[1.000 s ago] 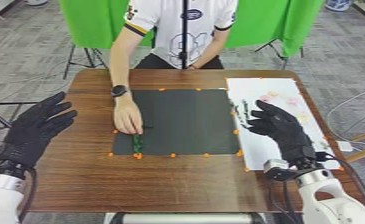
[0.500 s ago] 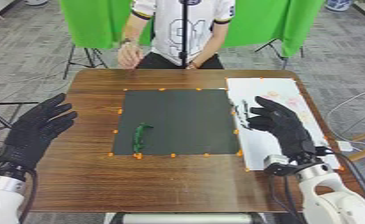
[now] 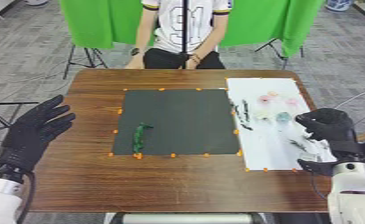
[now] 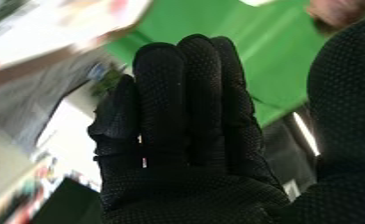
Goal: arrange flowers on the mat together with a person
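By the wooden table's (image 3: 187,185) left edge, left hand (image 3: 29,131), loosely spread. Over the white sheet's (image 3: 260,156) right edge, right hand (image 3: 331,127), fingers mostly curled, thumb apart, pinching nothing. Near left on the dark mat (image 3: 187,115), green sprig (image 3: 138,139). Farther, on the sheet, teal flower (image 3: 283,117), then pink blooms (image 3: 291,101). Could brush flowers aside if lowered flat, or pinch two through crowding.

Dark grey mat (image 3: 183,120), green stem (image 3: 138,137), white sheet (image 3: 265,154), pale pink flowers (image 3: 265,99), brown table (image 3: 81,185)
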### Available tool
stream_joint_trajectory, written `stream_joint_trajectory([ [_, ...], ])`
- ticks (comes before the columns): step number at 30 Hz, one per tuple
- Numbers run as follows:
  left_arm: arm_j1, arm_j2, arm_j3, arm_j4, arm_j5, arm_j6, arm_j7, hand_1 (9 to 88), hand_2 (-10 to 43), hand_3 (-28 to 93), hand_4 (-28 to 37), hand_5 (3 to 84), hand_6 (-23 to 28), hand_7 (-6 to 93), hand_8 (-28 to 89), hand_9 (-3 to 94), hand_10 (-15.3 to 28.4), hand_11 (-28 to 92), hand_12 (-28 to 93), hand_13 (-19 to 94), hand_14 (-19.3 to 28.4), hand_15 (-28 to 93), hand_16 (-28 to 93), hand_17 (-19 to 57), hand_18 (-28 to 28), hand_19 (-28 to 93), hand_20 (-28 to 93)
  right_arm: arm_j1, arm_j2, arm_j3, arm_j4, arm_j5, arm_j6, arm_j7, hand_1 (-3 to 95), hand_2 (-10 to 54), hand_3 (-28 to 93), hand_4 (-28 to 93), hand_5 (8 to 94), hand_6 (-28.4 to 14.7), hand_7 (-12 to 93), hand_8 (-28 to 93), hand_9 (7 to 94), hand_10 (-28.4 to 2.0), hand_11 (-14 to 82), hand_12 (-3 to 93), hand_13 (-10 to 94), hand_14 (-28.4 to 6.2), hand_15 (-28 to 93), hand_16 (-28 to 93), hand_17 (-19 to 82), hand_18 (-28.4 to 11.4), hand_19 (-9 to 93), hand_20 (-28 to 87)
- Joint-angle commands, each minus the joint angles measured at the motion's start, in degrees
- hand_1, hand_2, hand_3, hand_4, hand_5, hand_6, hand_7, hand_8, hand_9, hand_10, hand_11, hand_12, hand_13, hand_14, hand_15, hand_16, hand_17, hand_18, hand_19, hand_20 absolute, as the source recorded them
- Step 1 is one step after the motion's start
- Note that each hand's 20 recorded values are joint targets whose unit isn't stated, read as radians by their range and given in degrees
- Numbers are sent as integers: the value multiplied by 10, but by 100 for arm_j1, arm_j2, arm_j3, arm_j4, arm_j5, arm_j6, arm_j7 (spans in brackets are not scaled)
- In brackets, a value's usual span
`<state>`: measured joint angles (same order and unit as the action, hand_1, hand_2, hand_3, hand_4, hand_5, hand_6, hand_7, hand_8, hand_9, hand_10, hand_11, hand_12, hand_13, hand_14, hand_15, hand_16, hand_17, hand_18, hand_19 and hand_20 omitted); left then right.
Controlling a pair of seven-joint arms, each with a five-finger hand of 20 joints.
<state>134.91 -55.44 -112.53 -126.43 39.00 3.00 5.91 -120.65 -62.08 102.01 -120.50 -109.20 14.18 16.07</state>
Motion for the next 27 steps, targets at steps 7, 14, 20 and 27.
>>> stream_joint_trajectory([
  [7, 116, -14, -1, -12, 12, -25, 13, 261, -4, 700, -252, 346, 49, 157, -78, 301, 129, 187, 193, 251, 161, 285, 25, -68, 236, 477, 111, -569, 654, 205, -166, -3086, -1581, 1492, 308, -95, 553, -283, 542, -34, 468, -143, 607, -131, 548, 390, 585, -129, 714, 309, 303, -201, 837, 514],
  [14, 138, -8, -15, -7, 15, -45, 10, 261, -4, 700, -251, 346, 49, 158, -78, 302, 129, 187, 193, 251, 161, 286, 25, -68, 235, 476, 112, -731, 688, 333, -186, -3111, -1914, 1623, 268, -95, 622, -283, 551, -38, 486, -147, 607, -135, 564, 400, 578, -134, 736, 314, 300, -205, 838, 519],
  [20, 143, 0, -7, -10, 14, -30, 26, 261, -3, 700, -252, 346, 49, 157, -78, 301, 128, 187, 194, 251, 162, 286, 25, -68, 235, 475, 113, -582, 706, 123, 114, -3196, -2255, 1752, 285, -95, 618, -283, 557, -35, 497, -150, 609, -134, 566, 400, 582, -135, 739, 312, 301, -205, 840, 517],
  [27, 115, -9, 36, -5, 14, -32, 26, 261, -3, 700, -252, 346, 49, 158, -78, 302, 128, 188, 194, 251, 162, 287, 25, -68, 235, 474, 114, -516, 658, -1, 189, -3317, -2301, 1777, 288, -95, 646, -283, 574, -31, 514, -154, 629, -130, 577, 400, 596, -134, 748, 315, 307, -207, 849, 518],
])
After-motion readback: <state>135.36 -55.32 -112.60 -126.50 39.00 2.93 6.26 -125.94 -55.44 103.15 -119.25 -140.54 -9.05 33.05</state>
